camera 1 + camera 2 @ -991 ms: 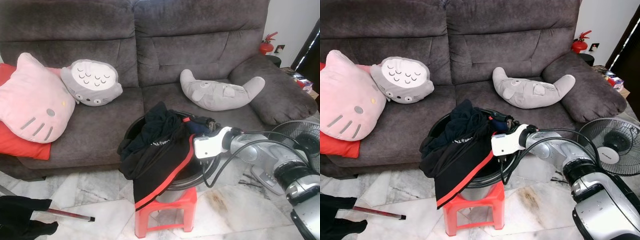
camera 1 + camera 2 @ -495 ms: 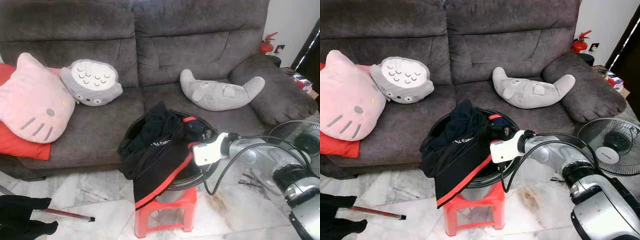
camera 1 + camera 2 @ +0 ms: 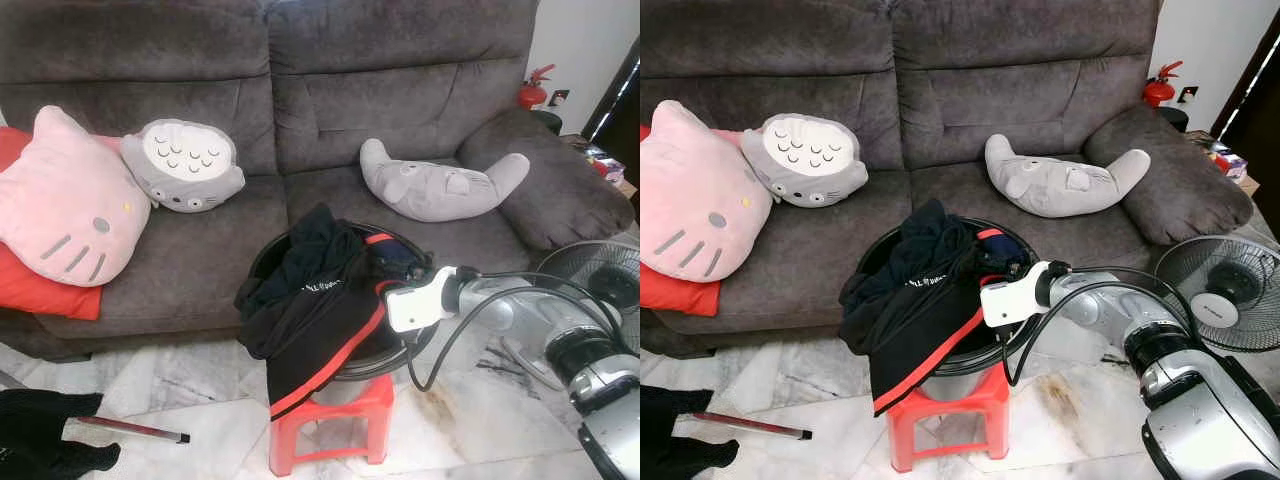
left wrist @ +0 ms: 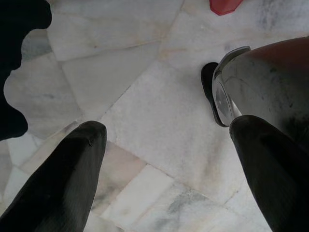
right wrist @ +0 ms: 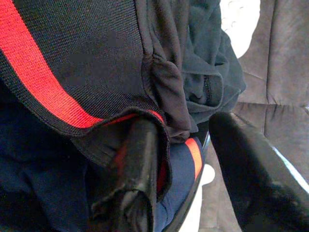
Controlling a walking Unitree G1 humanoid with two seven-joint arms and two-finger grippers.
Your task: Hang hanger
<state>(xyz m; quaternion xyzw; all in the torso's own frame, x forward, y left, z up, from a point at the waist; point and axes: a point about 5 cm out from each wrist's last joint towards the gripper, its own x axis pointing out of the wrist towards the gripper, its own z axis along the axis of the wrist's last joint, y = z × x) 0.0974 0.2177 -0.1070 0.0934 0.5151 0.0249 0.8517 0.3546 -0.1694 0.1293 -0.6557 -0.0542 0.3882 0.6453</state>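
Grey suede-like upholstery covered the sofa before your robot, where a pink cat cushion, a round grey owl-faced cushion and a long grey plush lay on the seat. Just in front of it, a black basket sat on a red stool, heaped with dark clothes.

Your right gripper reached into that heap from the robot's right side, its white wrist housing at the basket's rim. In the right wrist view its fingers stood apart, one of them tucked under the folded hem of a black garment with a red stripe, which draped over the basket's front edge; a navy piece lay beside it. You could not make out a hanger among the clothes.

Your left gripper hung over the pale marble floor, fingers wide apart and holding nothing, next to the robot's own rounded silver body. At the robot's lower left, a black cloth hung above the floor, over the red, dark-tipped foot of a rack. A standing fan stood to the right, and a red fire extinguisher sat beyond the sofa's arm.
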